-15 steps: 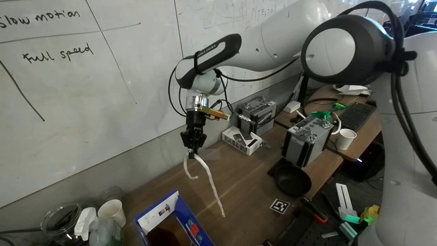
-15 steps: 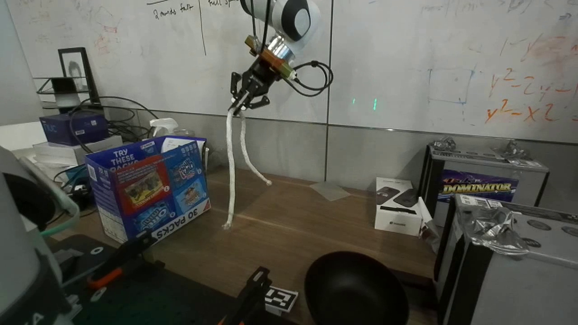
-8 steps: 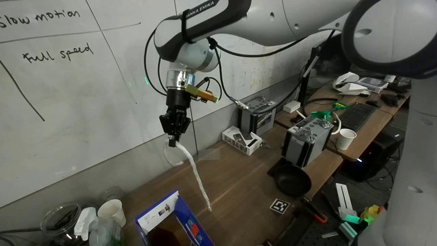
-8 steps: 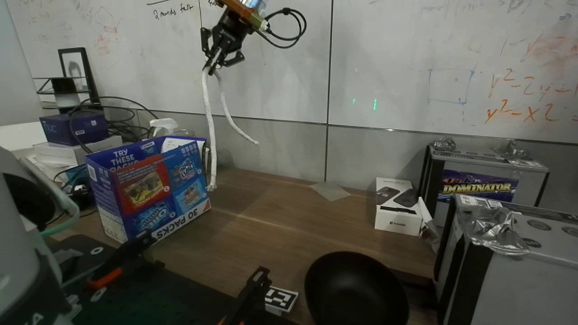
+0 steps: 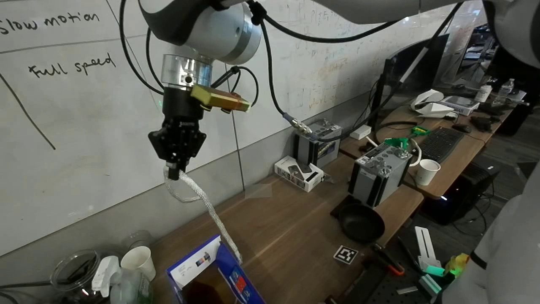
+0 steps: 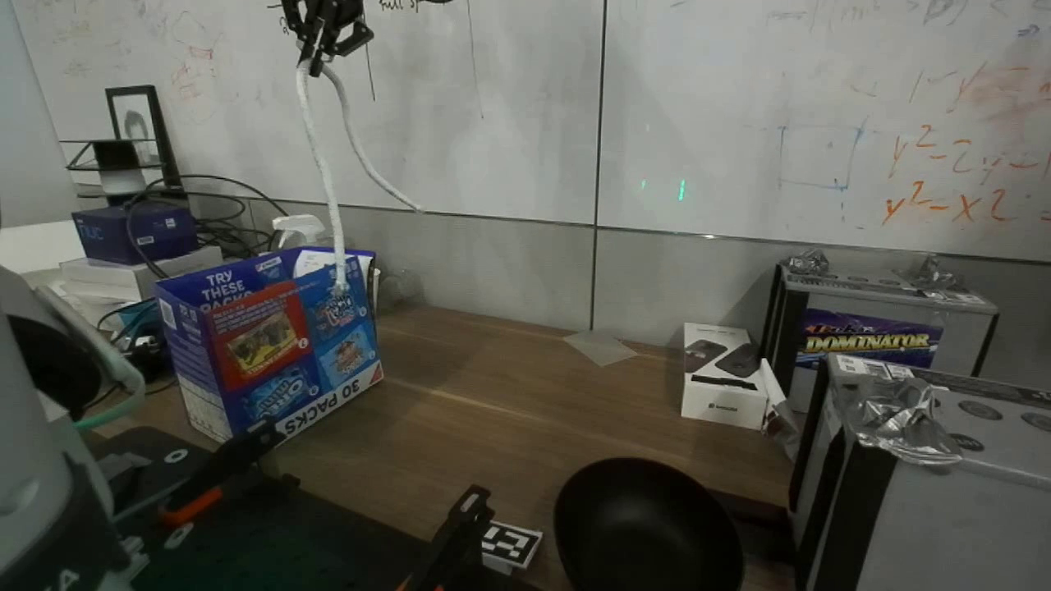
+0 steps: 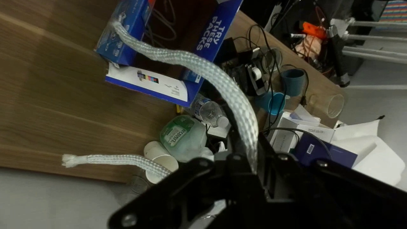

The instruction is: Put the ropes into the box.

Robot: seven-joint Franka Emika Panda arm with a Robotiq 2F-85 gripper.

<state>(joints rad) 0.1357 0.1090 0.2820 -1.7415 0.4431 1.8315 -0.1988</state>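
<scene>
Exterior views show a black gripper (image 5: 174, 172) pinching white rope (image 5: 208, 204), blue cardboard box (image 6: 267, 341) (lettered "30 PACKS"), grey "DOMINATOR" case (image 6: 887, 324), brown wooden table (image 6: 493, 386), "full speed" whiteboard (image 5: 93, 126).

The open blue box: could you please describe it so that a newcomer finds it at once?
In an exterior view, find the whiteboard, then the wooden table below. Toward the picture's left stands the open blue box. Unlike the smaller dark-blue carton nearby, it has a red panel.
</scene>
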